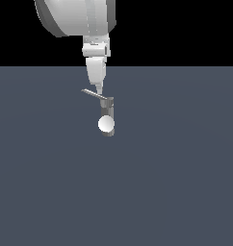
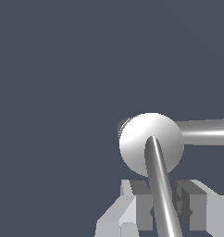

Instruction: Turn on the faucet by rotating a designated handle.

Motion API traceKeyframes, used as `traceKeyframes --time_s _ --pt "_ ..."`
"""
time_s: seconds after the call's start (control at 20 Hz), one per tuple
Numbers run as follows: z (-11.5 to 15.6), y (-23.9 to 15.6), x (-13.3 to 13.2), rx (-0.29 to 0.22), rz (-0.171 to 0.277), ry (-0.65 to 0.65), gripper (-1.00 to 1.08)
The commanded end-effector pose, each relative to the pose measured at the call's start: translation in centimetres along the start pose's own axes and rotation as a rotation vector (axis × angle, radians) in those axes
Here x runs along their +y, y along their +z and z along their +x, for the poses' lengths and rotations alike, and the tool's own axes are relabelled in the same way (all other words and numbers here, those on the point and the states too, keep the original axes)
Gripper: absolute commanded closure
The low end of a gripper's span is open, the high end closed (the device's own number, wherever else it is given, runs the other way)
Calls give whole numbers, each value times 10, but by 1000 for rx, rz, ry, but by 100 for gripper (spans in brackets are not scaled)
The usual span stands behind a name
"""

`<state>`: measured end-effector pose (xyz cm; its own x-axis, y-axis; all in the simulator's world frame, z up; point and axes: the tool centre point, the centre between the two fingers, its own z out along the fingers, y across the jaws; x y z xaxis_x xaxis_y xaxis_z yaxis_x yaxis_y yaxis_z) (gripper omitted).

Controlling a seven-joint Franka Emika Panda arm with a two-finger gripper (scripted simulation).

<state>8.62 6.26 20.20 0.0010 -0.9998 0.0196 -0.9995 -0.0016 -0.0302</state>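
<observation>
The faucet [image 1: 109, 109] is a small grey upright post with a white ball [image 1: 106, 124] on its front. The handle [image 1: 92, 92] is a thin grey bar sticking out from the post's top toward the exterior view's left. My gripper [image 1: 99, 90] comes straight down from above and meets the handle near its middle. In the wrist view the handle [image 2: 156, 166] runs from the white ball [image 2: 137, 139] between my gripper's [image 2: 163, 201] two fingers. The pads [image 2: 142, 203] stand apart on either side of the bar.
The faucet stands on a flat dark blue-grey floor [image 1: 176, 182]. In the wrist view a second grey cylinder [image 2: 206, 132] runs sideways from behind the ball. The arm's white body [image 1: 75, 17] hangs above the faucet.
</observation>
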Motion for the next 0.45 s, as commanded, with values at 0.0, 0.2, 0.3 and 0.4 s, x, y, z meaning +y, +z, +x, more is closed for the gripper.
traceKeyframes --time_s 0.0,0.2,0.3,0.4 --pt "-44 14 3 -17 -23 -59 108" --pt "-53 17 -5 -19 -26 -71 108" --pt "-58 18 -9 -20 -28 -76 108" --pt "-60 18 -11 -20 -28 -79 108"
